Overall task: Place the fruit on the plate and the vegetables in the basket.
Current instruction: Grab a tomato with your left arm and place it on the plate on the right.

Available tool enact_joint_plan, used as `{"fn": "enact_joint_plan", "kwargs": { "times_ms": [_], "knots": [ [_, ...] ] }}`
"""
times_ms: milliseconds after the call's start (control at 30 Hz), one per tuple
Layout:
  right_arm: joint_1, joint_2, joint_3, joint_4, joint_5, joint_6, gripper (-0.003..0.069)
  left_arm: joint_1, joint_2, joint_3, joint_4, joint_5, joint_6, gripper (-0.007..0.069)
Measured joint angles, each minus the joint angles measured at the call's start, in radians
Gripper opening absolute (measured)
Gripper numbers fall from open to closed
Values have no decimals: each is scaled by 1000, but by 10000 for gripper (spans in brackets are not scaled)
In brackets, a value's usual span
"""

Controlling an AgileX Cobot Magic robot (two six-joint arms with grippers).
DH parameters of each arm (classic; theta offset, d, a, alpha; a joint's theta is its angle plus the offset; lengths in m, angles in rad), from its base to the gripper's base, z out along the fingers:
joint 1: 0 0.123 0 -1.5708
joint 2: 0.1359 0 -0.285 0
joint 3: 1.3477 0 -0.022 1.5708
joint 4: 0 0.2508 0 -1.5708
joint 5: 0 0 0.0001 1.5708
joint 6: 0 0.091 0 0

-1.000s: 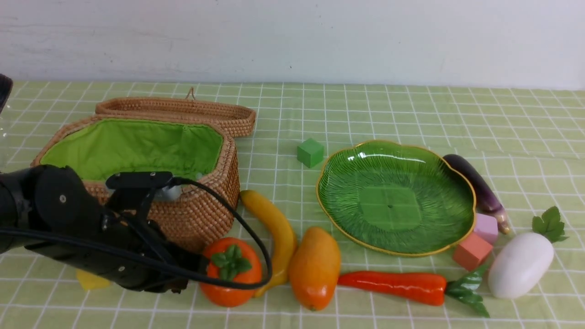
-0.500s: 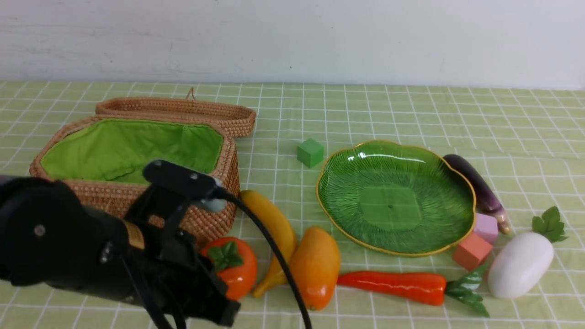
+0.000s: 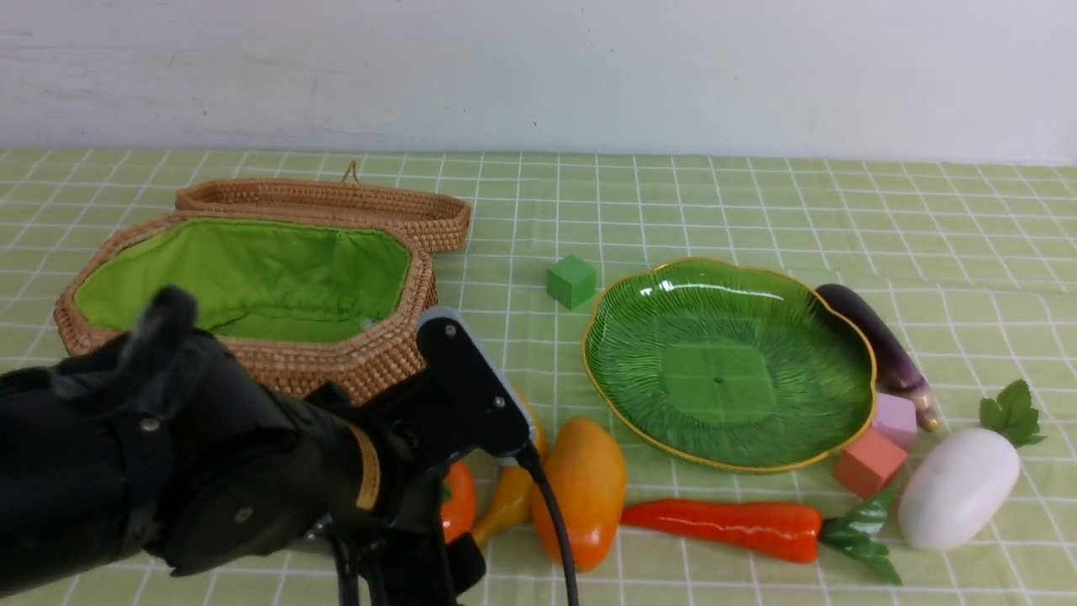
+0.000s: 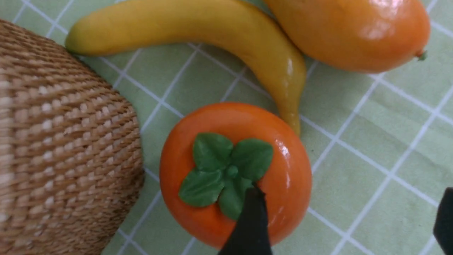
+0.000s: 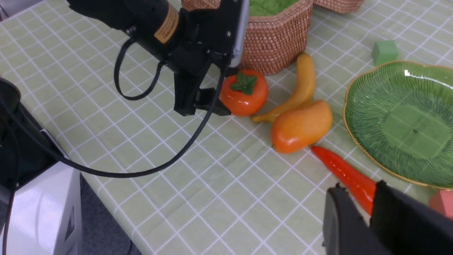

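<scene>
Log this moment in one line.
phase: pre-grasp | left gripper: open by persimmon | plate: empty | basket: no vegetables

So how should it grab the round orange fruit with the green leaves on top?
Probably from straight above, pinching the persimmon across its middle. It sits upright, leaves up, and the basket and banana tip crowd two sides, so squeeze on the open sides.

Just beside left pincer [image 4: 348, 226], upright persimmon [image 4: 233, 170]; beyond, banana [image 4: 212, 32] touching mango [image 4: 354, 32]; farther off, carrot [image 3: 724, 526], radish [image 3: 959, 488], eggplant [image 3: 875, 341] around green plate [image 3: 724, 370]; near, open basket [image 3: 370, 374].
</scene>
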Motion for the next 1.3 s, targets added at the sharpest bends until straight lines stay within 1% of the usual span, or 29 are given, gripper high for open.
{"fn": "enact_joint_plan", "kwargs": {
  "times_ms": [33,100,133,167,300,333,367,500,567,667,700,733,800,967,1100,1233,1300],
  "knots": [
    [0,0,0,0,0,0,140,1,21,0,16,-13,-3,654],
    [0,0,0,0,0,0,140,1,62,0,52,-38,-19,660],
    [0,0,0,0,0,0,140,1,62,0,57,-39,-21,660],
    [0,0,0,0,0,0,140,1,93,-1,91,-44,-42,652],
    [0,0,0,0,-11,0,140,1,154,-1,202,-48,-140,590],
    [0,0,0,0,-11,0,140,1,156,-1,208,-48,-146,587],
    [0,0,0,0,-19,0,140,1,165,-4,247,-54,-187,560],
    [0,0,0,0,-23,0,140,-1,179,-5,351,-59,-289,501],
    [0,0,0,0,-23,0,140,-1,186,-8,381,-54,-314,484],
    [0,0,0,0,-23,0,140,-1,198,-13,441,-37,-377,420],
    [0,0,0,0,-23,-1,140,-1,200,-14,443,-34,-384,409],
    [0,0,0,0,-23,-7,140,-2,202,-15,452,-22,-412,376],
    [0,0,0,0,-23,-14,140,-3,203,-17,456,-14,-437,376],
    [0,0,0,0,-23,-20,140,-6,195,-21,450,8,-456,376],
    [0,0,0,4,-23,-22,140,-6,148,-13,380,51,-462,358],
    [0,0,0,4,-23,-23,140,-5,69,-8,275,69,-444,358],
    [0,0,0,4,-23,-23,140,-5,40,-8,256,69,-432,358]
  ]
}}
